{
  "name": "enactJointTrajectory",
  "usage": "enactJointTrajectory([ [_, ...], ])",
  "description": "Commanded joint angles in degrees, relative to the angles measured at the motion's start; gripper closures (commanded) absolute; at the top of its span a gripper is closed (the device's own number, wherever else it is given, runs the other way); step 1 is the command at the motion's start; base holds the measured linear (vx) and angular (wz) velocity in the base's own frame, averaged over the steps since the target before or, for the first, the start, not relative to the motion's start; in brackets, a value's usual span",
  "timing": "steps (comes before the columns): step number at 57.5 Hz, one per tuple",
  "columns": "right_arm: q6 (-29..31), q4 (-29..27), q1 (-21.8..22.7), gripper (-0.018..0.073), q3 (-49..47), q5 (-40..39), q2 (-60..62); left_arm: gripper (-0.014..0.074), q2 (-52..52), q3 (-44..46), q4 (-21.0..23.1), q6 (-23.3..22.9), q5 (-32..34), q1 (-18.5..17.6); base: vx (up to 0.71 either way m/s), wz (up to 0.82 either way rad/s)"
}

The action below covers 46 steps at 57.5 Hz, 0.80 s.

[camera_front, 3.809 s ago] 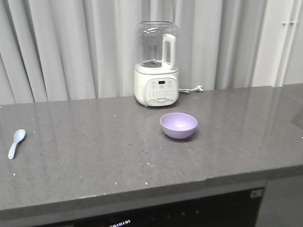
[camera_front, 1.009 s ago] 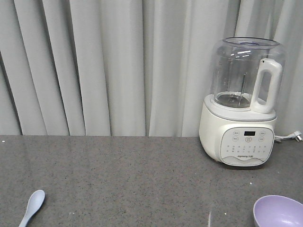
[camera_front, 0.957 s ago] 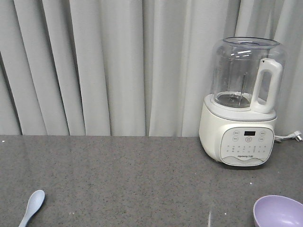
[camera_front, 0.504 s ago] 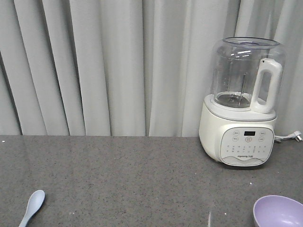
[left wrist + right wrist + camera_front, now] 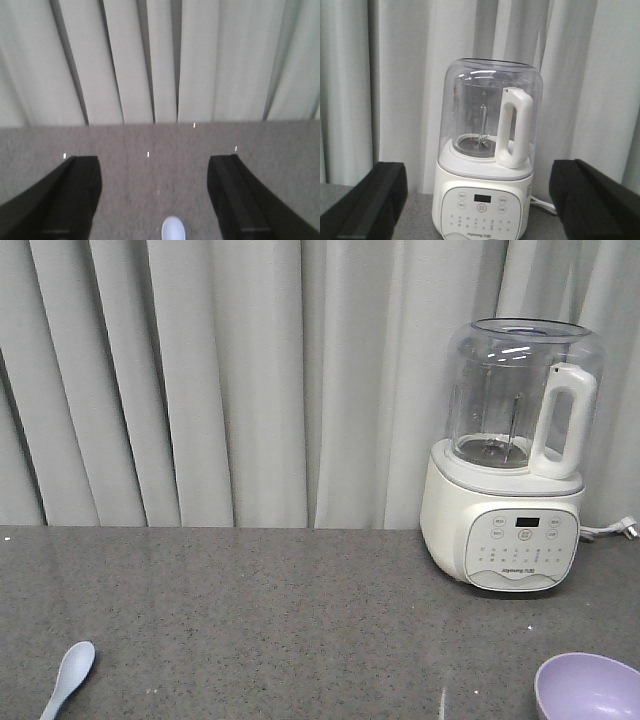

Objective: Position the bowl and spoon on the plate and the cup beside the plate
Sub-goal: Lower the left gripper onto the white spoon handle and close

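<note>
Most of the view was curtain (image 5: 250, 380) and grey counter (image 5: 250, 620). Blender (image 5: 512, 455) stood at back right, its clear jar empty apart from the blade. Bowl (image 5: 588, 688) sat at the front right edge, partly cut off, and the visible part was empty. I judged it light, stiff plastic, best pinched over the rim with one finger in and one out. Spoon (image 5: 68, 678) lay flat at front left, well apart from the bowl, scoop pointing away. I judged it very light, low and likely to skid on the hard top, so take it across the handle. Plate and cup were not in view. Left gripper (image 5: 154, 165) was spread wide over the counter, and the spoon's rounded end lay between its fingers, untouched. Right gripper (image 5: 480, 170) was wide too, empty, facing the blender.
</note>
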<state>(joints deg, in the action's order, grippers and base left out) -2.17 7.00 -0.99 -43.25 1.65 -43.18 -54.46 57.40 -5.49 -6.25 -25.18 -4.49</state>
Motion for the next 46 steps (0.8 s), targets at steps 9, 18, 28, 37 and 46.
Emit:
enactJointTrajectory([
  [9, 0.22, 0.46, 0.18, 0.0015, -2.11, -4.8, 0.11, 0.0021, -14.89, 8.68, 4.76, 1.85, -11.77, 0.1, 0.0, 0.0],
  [18, 0.22, 0.46, 0.18, 0.0016, -2.11, -4.56, 0.11, 0.0021, -23.85, 9.15, 11.19, 8.42, -14.55, 0.1, 0.0, 0.0],
  [28, 0.42, 0.46, 0.18, 0.0016, -2.11, -3.36, 0.11, 0.0021, -31.24, 9.15, 11.67, 8.87, -16.11, 0.1, 0.0, 0.0],
  [37, 0.42, 0.46, 0.18, 0.0016, -2.11, -3.2, 0.11, 0.0021, -35.4, 9.15, 11.67, 8.81, -16.11, 0.1, 0.0, 0.0],
  [46, 0.42, 0.46, 0.18, 0.0016, -2.11, -3.2, 0.11, 0.0021, -38.5, 9.26, 11.67, 8.77, -15.38, 0.1, 0.0, 0.0],
])
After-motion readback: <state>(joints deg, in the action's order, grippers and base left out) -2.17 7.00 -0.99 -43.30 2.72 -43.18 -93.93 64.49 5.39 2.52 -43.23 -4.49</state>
